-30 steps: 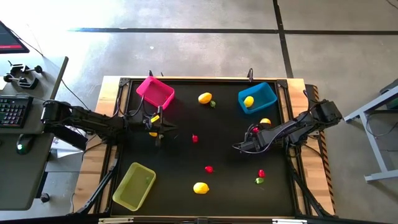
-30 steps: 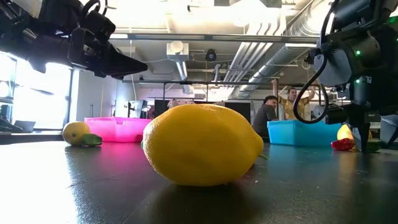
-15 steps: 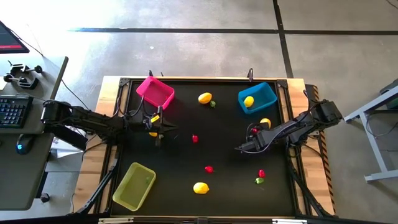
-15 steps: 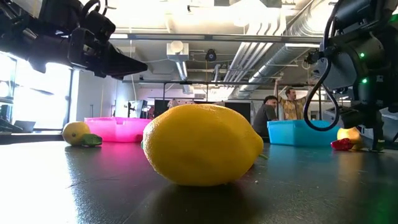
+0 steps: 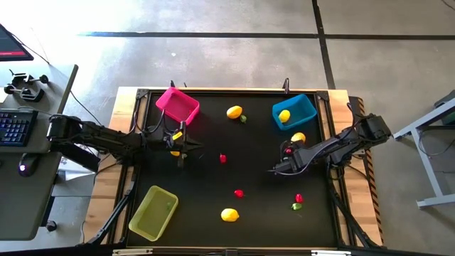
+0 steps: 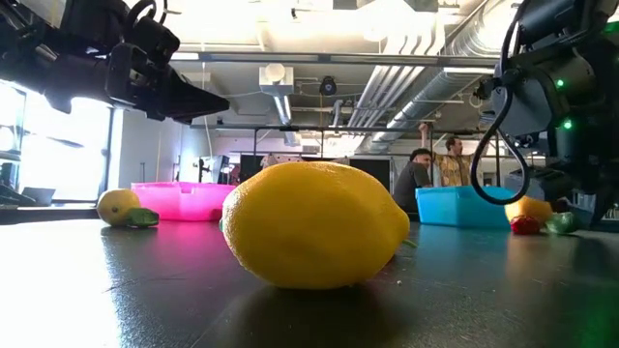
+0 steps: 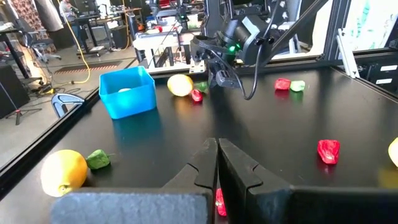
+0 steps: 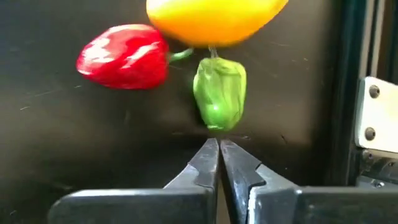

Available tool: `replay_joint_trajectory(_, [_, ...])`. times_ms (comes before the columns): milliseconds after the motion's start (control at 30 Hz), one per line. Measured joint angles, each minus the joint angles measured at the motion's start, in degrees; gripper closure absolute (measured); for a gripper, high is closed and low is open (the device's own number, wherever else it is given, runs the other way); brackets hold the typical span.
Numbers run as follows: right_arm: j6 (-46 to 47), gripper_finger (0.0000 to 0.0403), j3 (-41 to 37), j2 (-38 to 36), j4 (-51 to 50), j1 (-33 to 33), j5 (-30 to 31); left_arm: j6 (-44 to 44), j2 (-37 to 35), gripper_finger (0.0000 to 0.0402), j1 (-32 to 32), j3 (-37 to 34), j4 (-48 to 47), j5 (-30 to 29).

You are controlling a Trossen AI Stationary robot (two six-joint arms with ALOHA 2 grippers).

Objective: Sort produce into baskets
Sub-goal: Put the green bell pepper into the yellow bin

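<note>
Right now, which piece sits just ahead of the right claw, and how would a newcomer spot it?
Start at the blue basket at the table's far right. Just in front of it lies a cluster of three pieces by the shut right claw. Take the small green piece: a yellow piece and a red piece are its neighbours.

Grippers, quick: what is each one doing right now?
Left gripper: shut, holding nothing visible.
Right gripper: shut, empty; green piece just ahead.

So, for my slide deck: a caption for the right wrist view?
Right gripper, fingers shut and empty, facing a green piece, a red piece and a yellow piece.
</note>
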Motion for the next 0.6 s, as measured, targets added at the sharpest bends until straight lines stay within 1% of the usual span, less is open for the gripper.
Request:
replay_joint_trajectory(67, [-1.7,0.0393,1.0,0.0,0.0,0.0,0.0,0.0,0.0,0.0401,0.0,0.0,0.0,0.0])
replay_joint_trajectory(200, [-6.2,0.0401,3.6,0.0,-0.2,0.0,0.0,0.0,0.0,0.0401,0.0,0.0,0.0,0.0])
replay_joint_trajectory(367, [-9.1,0.0390,5.7,0.0,-2.9,0.0,0.0,-0.4,0.0,0.0401,0.0,0.0,0.0,0.0])
replay_joint_trajectory(467, [-11.5,0.0366,5.7,0.0,-4.1,0.0,0.0,-0.5,0.0,0.0401,0.0,0.0,0.0,0.0])
replay_joint_trajectory(600, [-11.4,0.0306,5.7,0.0,-6.0,-1.3,0.0,-0.7,0.0,0.0401,0.0,0.0,-0.1,0.0])
